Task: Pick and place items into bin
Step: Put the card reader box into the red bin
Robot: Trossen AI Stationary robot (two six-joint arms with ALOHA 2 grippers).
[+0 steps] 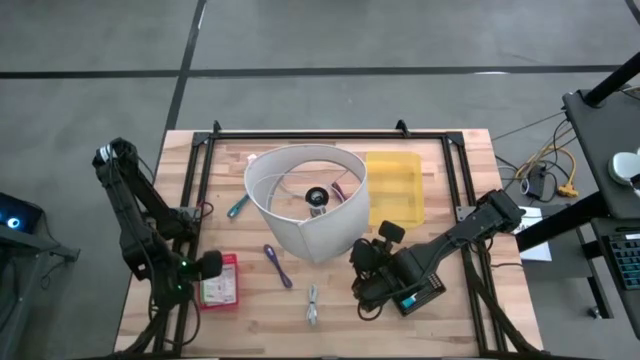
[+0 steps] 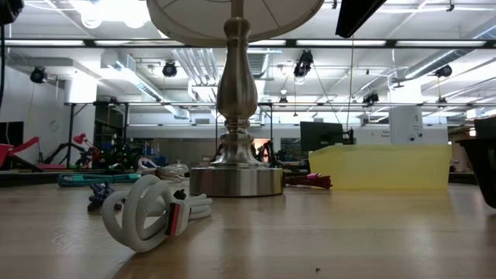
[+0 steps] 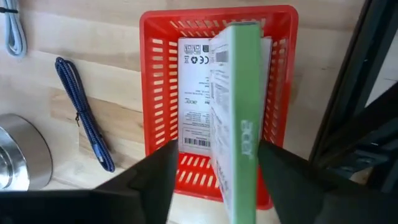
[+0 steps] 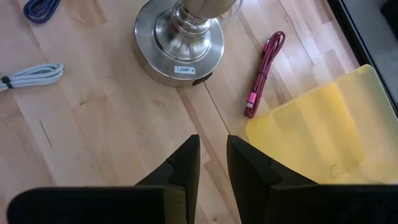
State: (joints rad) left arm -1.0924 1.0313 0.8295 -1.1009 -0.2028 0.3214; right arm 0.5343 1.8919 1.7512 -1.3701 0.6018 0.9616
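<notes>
A red slotted basket (image 1: 220,282) sits near the table's left front corner. A flat white box with a green edge (image 3: 236,112) stands on edge in it, tilted. My left gripper (image 3: 214,152) hangs over the basket, pointing steeply down, open, one finger on each side of the box. The yellow bin (image 1: 395,187) lies right of the lamp (image 1: 305,200). My right gripper (image 4: 212,152) hovers over bare wood between the lamp's base and the bin. Only a narrow gap shows between its fingers, and nothing is in it. My left gripper's fingers stand wide on either side of the box. One finger (image 3: 273,168) lies close beside the box's green edge (image 3: 252,155), and I cannot tell whether it touches. The other finger stands clear of the white face.
Loose cables lie on the table. A blue one (image 1: 277,264) and a white coiled one (image 1: 312,303) are in front of the lamp. A teal one (image 1: 237,207) is to its left, and a pink one (image 4: 264,71) lies between the lamp base (image 4: 180,37) and the bin.
</notes>
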